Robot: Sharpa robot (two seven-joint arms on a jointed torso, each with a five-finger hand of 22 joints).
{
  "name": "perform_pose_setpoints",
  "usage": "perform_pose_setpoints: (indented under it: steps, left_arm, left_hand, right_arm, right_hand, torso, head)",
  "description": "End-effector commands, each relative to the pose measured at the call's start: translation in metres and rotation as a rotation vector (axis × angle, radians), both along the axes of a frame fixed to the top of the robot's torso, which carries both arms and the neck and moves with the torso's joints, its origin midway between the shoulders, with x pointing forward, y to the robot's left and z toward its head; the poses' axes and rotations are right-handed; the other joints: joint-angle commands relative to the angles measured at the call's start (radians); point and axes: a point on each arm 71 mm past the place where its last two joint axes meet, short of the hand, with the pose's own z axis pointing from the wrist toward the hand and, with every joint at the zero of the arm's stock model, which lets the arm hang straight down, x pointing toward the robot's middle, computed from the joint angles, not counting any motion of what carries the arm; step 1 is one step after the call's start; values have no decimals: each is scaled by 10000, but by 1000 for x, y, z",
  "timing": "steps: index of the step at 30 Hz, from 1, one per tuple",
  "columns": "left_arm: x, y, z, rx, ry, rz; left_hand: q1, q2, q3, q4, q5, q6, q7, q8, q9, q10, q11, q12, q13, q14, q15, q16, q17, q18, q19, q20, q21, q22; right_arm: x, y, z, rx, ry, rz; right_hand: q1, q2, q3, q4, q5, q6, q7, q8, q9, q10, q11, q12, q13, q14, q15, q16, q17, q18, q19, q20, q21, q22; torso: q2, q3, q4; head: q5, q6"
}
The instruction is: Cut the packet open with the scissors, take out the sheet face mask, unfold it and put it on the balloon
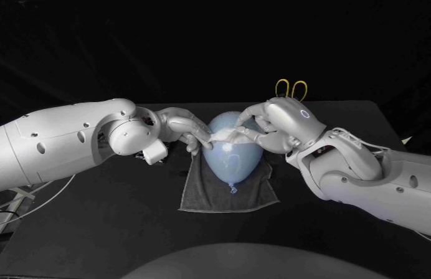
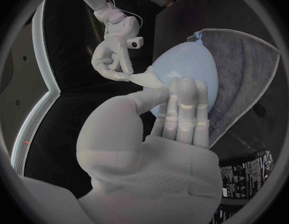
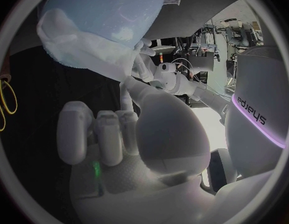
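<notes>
left robot hand (image 1: 186, 129) on mask (image 1: 225, 131)

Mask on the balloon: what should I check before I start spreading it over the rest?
1. Out of the packet, the mask lies on the balloon: ok.
2. Pinch by the right hand on the mask: ok.
3. Hold of the left hand: ok, its fingers hold the mask's left end against the balloon.
4. Spread of the mask: not ok, bunched over the wide end.
5. Seat of the balloon on the towel: ok.
6. Clearance of the scissors: ok, behind the right hand.
</notes>
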Motion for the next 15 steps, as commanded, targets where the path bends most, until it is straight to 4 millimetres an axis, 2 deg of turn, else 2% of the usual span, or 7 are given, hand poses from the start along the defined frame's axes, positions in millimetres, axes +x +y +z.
perform_pose_setpoints:
  steps: [1,11,15]
  left_arm:
    - [-1,-3,1,-207,56,-153]
    - [-1,-2,0,-216,106,-114]
    - [-1,-1,0,-201,134,-105]
  left_hand:
    - [48,16,8,-71,24,50,-9,31,1900,27,-59,50,15,28,-121,67,12,79,63,-25,45,11]
    - [49,15,14,-77,21,50,-10,25,1900,22,-58,51,17,23,-121,86,11,78,61,-26,52,12]
    - [48,13,14,-77,14,51,-8,22,1900,21,-57,52,18,22,-120,96,11,77,60,-27,56,13]
  right_arm:
    - [-6,-2,3,309,8,416]
    - [-20,-11,-6,-99,641,724]
    - [-26,-12,-13,-244,905,760]
  right_hand:
    - [62,-76,68,27,30,-3,-113,246,880,1039,-42,56,2631,1078,-71,46,2627,-76,228,-46,62,2029]
    - [47,-90,96,59,30,-42,-116,308,955,1039,-44,56,2631,1078,-72,46,2627,-77,229,-49,67,2030]
    - [47,-90,96,59,30,-42,-116,308,955,1039,-44,56,2631,1078,-72,46,2627,-77,229,-49,67,2030]
  torso:
    - [1,2,-3]
    - [4,0,7]
    - [7,-1,14]
  head:
    - [11,-18]
    - [55,-97]
    - [21,-102]
